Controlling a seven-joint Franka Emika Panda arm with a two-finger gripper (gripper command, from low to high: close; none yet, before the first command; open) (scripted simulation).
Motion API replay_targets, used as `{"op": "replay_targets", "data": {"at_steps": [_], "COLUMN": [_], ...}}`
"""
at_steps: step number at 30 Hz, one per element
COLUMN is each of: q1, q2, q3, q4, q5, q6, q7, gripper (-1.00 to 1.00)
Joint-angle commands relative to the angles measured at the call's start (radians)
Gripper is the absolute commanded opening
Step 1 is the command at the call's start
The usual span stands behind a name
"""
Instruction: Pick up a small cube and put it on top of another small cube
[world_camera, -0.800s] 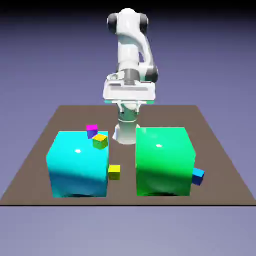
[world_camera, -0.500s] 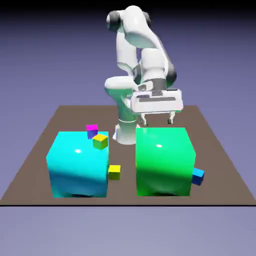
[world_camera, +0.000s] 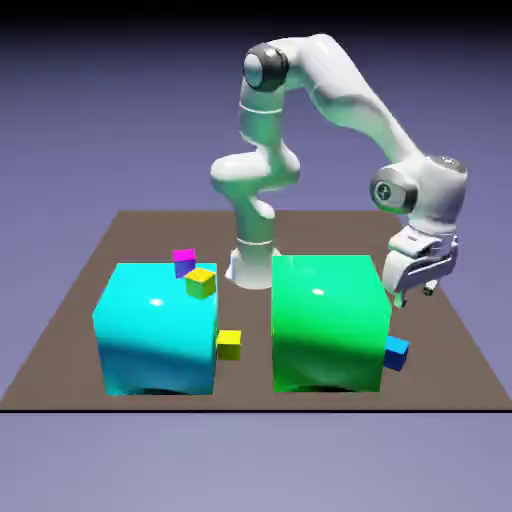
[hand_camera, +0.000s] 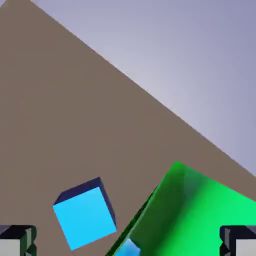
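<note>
The small blue cube (world_camera: 396, 352) rests on the brown table against the big green block's lower right side. In the hand view it (hand_camera: 85, 215) shows low and left of the middle. My gripper (world_camera: 415, 293) hangs a little above and behind it at the exterior view's right, tilted, open and empty. Its grey fingertips (hand_camera: 17, 240) sit at the hand view's bottom corners. The other small cube, all yellow (world_camera: 229, 344), lies on the table between the cyan and green blocks, next to the cyan one.
A big green block (world_camera: 330, 320) and a big cyan block (world_camera: 157, 325) stand side by side near the table's front. A tiny magenta-and-purple cube (world_camera: 183, 261) and a yellow-topped, green-sided cube (world_camera: 201, 282) sit at the cyan block's far top edge. The green block (hand_camera: 200, 215) fills the hand view's lower right.
The arm has swung from behind the two big blocks to the exterior view's right and dropped lower, toward the blue cube. No cube has moved.
</note>
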Motion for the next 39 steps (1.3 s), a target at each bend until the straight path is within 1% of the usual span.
{"op": "replay_targets", "data": {"at_steps": [1, 6, 7, 10, 11, 12, 13, 17, 25, 36, 39], "q1": [0.012, -0.018, -0.018, -0.003, -0.001, -0.001, -0.001, -0.025, -0.137, -0.209, -0.198], "q2": [0.036, 0.194, 0.194, 0.298, 0.306, 0.306, 0.306, 0.173, -0.117, -0.498, -0.524], "q3": [0.011, 0.03, 0.03, -0.012, -0.016, -0.016, -0.016, 0.052, 0.098, -0.279, -0.388], "q4": [0.024, 0.035, 0.035, 0.004, 0.002, 0.002, 0.002, 0.03, 0.004, -0.376, -0.473], "q5": [-0.011, -0.081, -0.081, -0.138, -0.142, -0.142, -0.142, -0.093, -0.293, -0.52, -0.528], "q6": [-0.028, -0.063, -0.063, 0.067, 0.077, 0.077, 0.077, -0.076, -0.03, 0.169, 0.206], "q7": [-0.006, -0.208, -0.208, -0.171, -0.168, -0.168, -0.168, -0.241, -0.525, -0.984, -1.037], "gripper": [0.0, 0.0, 0.0, 0.0, 0.0, -1.0, -1.0, -1.0, -1.0, -1.0, -1.0]}}
